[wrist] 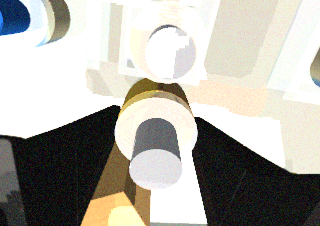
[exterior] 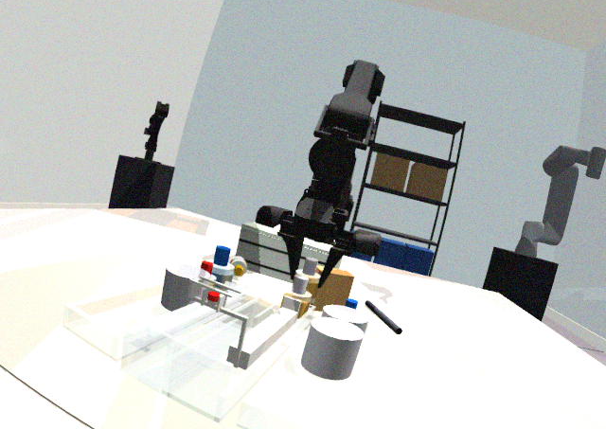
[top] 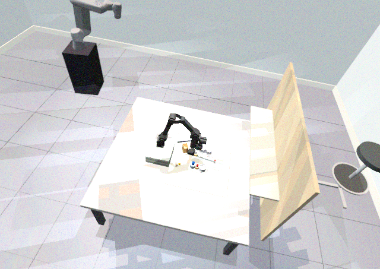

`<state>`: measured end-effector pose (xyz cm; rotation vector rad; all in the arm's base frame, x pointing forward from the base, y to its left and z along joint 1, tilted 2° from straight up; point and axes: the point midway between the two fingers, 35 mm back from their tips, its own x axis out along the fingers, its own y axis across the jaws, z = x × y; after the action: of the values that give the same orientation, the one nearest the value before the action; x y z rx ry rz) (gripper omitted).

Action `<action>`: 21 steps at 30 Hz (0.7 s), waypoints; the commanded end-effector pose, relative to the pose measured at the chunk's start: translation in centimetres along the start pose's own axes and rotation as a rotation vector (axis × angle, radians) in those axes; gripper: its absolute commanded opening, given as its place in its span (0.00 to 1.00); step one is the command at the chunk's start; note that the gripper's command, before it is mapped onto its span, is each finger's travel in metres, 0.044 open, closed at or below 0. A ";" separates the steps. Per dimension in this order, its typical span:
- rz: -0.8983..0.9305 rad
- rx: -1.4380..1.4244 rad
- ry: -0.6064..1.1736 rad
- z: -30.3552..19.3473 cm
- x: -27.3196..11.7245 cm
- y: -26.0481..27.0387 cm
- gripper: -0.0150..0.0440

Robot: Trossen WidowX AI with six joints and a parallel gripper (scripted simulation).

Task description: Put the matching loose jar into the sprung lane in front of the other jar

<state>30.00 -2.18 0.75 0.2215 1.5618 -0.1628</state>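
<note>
My gripper (top: 193, 153) (exterior: 307, 281) (wrist: 156, 118) is shut on an amber jar with a white shoulder and grey cap (exterior: 310, 266) (wrist: 156, 173). The held jar looks upright, low at the robot-side front end of the sprung lane. The matching lane jar (exterior: 299, 284) (wrist: 170, 53) stands just beyond it, its cap pale in the wrist view. A small grey plate (exterior: 292, 304) shows at that jar's far side in the exterior view. The gap between the jars, the held jar's base and the low front stop are hard to make out.
An orange-brown block (top: 184, 148) (exterior: 335, 289) (wrist: 115, 209) is close beside the held jar. Grey cylinders (exterior: 332, 348) (exterior: 178, 287) flank the clear rack. A blue-capped jar (exterior: 222, 257) (wrist: 15, 13) stands on one side. A black rod (exterior: 383, 316) and a pale drawer box (top: 157, 161) are nearby.
</note>
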 end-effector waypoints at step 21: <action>0.004 0.000 -0.022 1.6 -0.3 0.1 0.25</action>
<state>30.59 -2.32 0.76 0.2244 1.5681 -0.1651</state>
